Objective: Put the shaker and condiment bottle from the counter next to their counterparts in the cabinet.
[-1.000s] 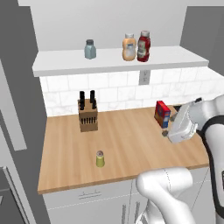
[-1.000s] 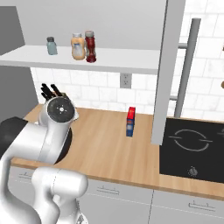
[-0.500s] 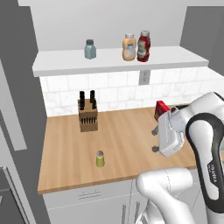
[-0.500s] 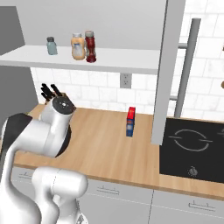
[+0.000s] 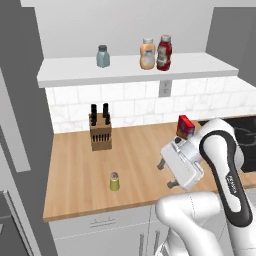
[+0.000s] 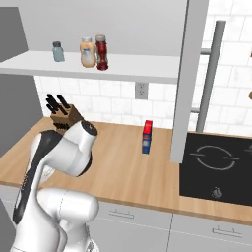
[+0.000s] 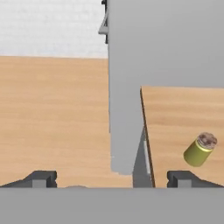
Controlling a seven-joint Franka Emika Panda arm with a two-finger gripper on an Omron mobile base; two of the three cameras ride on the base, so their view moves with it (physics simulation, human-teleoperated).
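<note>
At lower right of the left base frame, now swung further toward frame centre than a second ago, gripper [image 5: 166, 174] above the light wooden butcher-block counter [image 5: 135, 165], jaws spread wide, gripping nothing. Same scene otherwise: nothing on counter or shelf shifted.

Across the upper part of that frame, long flat white cabinet [image 5: 125, 71] shelf board against a plain pale wall. On it, right of centre, red condiment bottle [image 5: 164, 52] with white label, upright, just beside the pale orange bottle [image 5: 147, 54]; further left, well apart, blue-grey shaker [image 5: 103, 56] with dark cap.

Left of centre on the counter, brown knife block [image 5: 100, 131] with black handles; red and blue box [image 5: 185, 127] near the arm.

Below the block, toward the counter's front edge, small yellow-green cylindrical shaker [image 5: 115, 181], long axis vertical, rounded silver-grey cap up. Lower right of the hand frame, same shaker [image 7: 200, 149] appearing tilted, cap toward upper right.
</note>
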